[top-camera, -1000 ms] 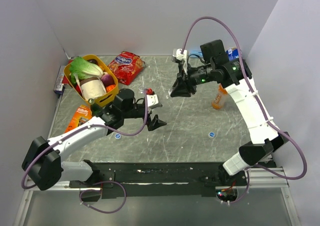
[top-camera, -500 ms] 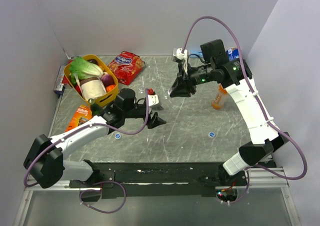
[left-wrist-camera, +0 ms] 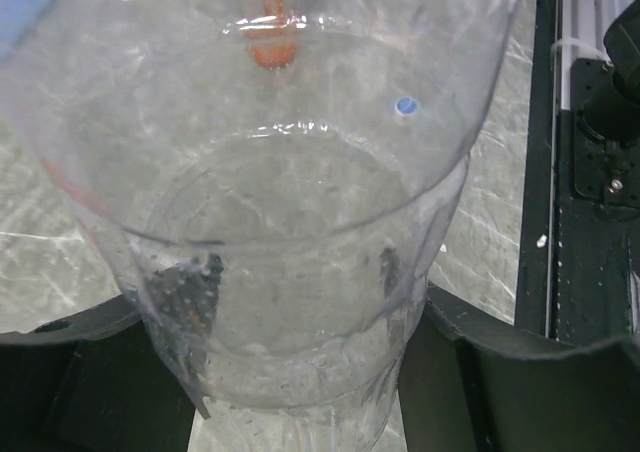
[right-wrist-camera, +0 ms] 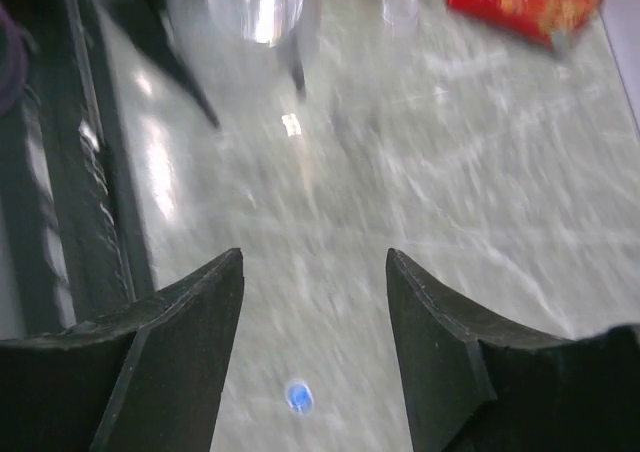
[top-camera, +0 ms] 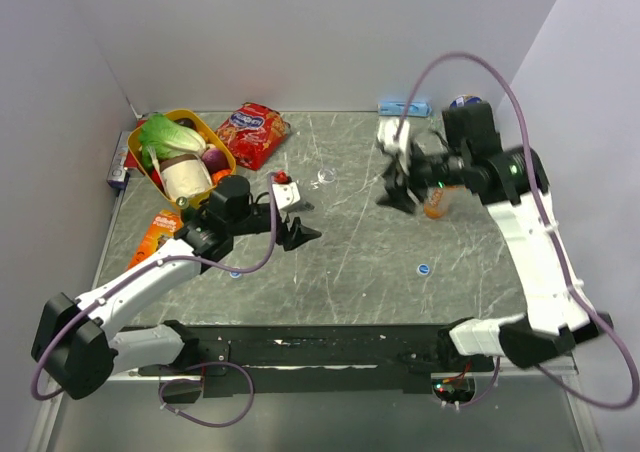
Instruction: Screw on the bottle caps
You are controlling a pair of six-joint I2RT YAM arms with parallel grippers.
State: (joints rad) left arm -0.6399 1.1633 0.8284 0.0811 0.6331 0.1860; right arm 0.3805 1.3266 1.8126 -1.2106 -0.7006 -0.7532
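Right gripper point(top-camera: 393, 194) has swung rightward and now sits just beside the orange bottle point(top-camera: 437, 204), jaws apart and empty. Left gripper point(top-camera: 303, 235) clamps a clear bottle point(left-wrist-camera: 300, 222). Two blue caps lie on the table point(top-camera: 350, 282), apart from both grippers. Label text is illegible.

The left arm reaches forward, its left gripper point(top-camera: 297, 234) clamped on a clear bottle point(left-wrist-camera: 300, 202). The right arm is raised, its right gripper point(right-wrist-camera: 313, 262) angled downward, fingers apart.
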